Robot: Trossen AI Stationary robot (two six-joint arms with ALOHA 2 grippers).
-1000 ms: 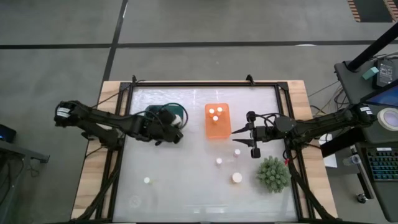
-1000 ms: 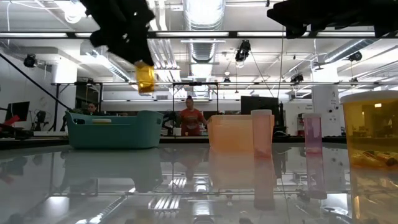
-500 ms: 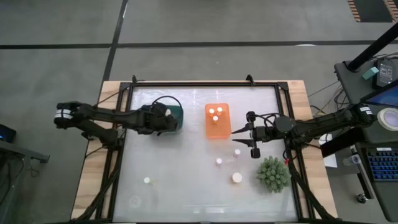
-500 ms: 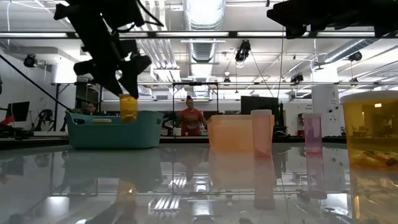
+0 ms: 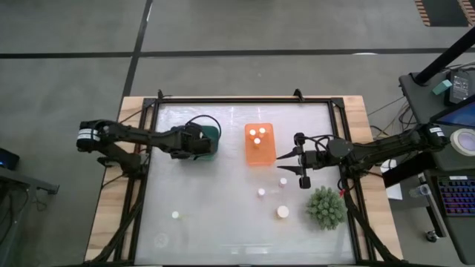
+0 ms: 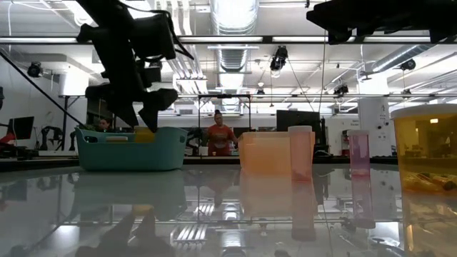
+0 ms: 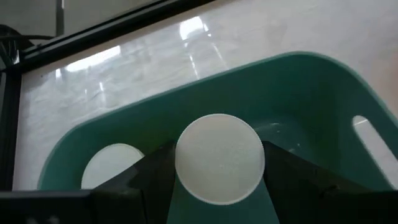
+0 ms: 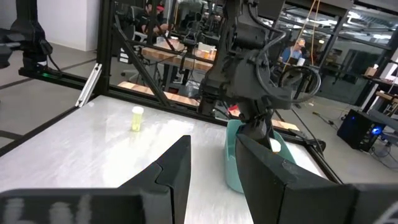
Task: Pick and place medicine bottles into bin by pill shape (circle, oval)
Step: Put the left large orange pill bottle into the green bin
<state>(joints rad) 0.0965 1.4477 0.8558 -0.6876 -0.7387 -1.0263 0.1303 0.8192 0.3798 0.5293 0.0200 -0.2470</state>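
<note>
Left gripper is clamped on a medicine bottle over the teal bin, frame center-left; right gripper sits parted, empty, center-right.

Table top: glossy, reflective, bordered by bare wood. Teal bin: smooth plastic. Bottle cap: matt white.

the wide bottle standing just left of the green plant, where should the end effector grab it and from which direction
Grip the wide bottle across its round body just under the white cap, coming straight down from above. It stands upright, so opposite sides are open to the fingers. The plant crowds its right side; the right end effector, open nearby, looks best placed to do it.
</note>
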